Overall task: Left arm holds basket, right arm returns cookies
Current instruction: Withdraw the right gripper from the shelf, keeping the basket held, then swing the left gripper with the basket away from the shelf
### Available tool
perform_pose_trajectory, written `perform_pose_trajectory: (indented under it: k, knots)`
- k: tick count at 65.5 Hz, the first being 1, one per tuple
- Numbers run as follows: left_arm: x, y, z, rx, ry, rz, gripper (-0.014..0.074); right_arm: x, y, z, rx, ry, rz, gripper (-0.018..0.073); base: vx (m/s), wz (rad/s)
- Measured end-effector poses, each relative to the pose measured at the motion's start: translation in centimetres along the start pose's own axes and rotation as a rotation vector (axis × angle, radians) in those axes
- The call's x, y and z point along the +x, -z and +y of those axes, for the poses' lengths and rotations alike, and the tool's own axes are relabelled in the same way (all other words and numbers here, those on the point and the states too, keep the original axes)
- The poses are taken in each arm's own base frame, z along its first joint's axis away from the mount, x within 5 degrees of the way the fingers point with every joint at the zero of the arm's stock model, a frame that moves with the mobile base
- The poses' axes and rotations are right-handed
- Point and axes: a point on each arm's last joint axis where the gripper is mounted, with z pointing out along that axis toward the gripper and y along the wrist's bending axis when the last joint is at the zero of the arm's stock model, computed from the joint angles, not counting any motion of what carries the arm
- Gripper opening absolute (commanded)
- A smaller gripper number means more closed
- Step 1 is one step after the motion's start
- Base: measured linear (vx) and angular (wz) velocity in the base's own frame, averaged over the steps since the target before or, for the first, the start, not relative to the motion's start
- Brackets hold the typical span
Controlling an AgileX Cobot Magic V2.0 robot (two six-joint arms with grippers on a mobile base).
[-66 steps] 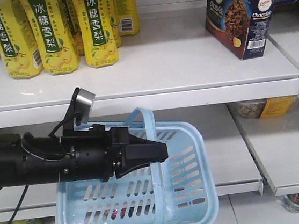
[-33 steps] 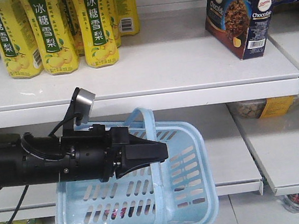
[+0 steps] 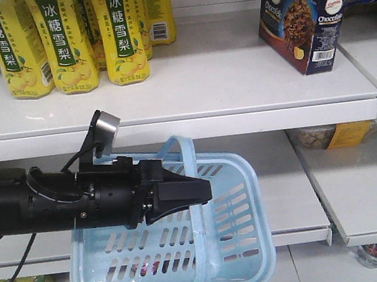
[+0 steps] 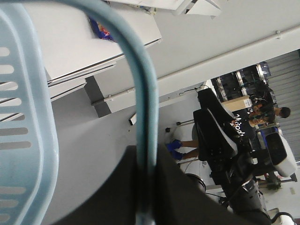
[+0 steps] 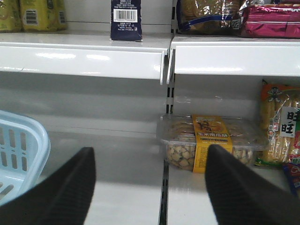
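1. Black edge at the front view's lower right had shrunk to a sliver vs. 0.5 s earlier; basket (image 3: pixel 207 248) unmoved.
2. Right gripper (image 5: pixel 150 187) was seen spread, empty; left gripper (image 3: pixel 181 195) pinched on basket handle (image 4: pixel 143 117).
3. Navy cardboard cookies box (image 3: pixel 304 19), w/ white barcode, was seen upright on top shelf (image 3: pixel 202 85); return judged done.

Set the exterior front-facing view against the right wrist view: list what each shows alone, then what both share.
Only the front view shows the left arm, its gripper shut on the basket's hoop handle, and the yellow bottles' fronts. Only the right wrist view shows the right gripper, open and empty. Both show the basket, the cookies standing on the upper shelf, and a clear tub of snacks with a yellow band.
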Motion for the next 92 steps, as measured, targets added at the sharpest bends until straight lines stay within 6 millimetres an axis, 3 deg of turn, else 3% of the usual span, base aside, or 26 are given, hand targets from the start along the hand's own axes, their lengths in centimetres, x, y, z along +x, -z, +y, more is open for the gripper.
perform_pose_trajectory:
  k: [10, 69, 78, 92]
  knots:
    - [0.0, 0.0, 0.0, 0.0, 0.0, 0.0, -0.0003, 0.0, 0.0, 0.0, 0.0, 0.0, -0.001, -0.0018, 0.0, 0.0]
    - [0.1, 0.0, -0.1, -0.011, -0.006, -0.011, -0.0003, 0.0, 0.0, 0.0, 0.0, -0.004, -0.001, -0.0011, 0.0, 0.0]
    - [1.9, 1.1, -0.8, -0.002, -0.01, -0.02, -0.0003, 0.0, 0.0, 0.0, 0.0, -0.004, -0.001, -0.0011, 0.0, 0.0]
    - [6.5, 3.7, -0.9, -0.019, -0.015, -0.027, -0.0003, 0.0, 0.0, 0.0, 0.0, -0.004, -0.001, -0.0011, 0.0, 0.0]
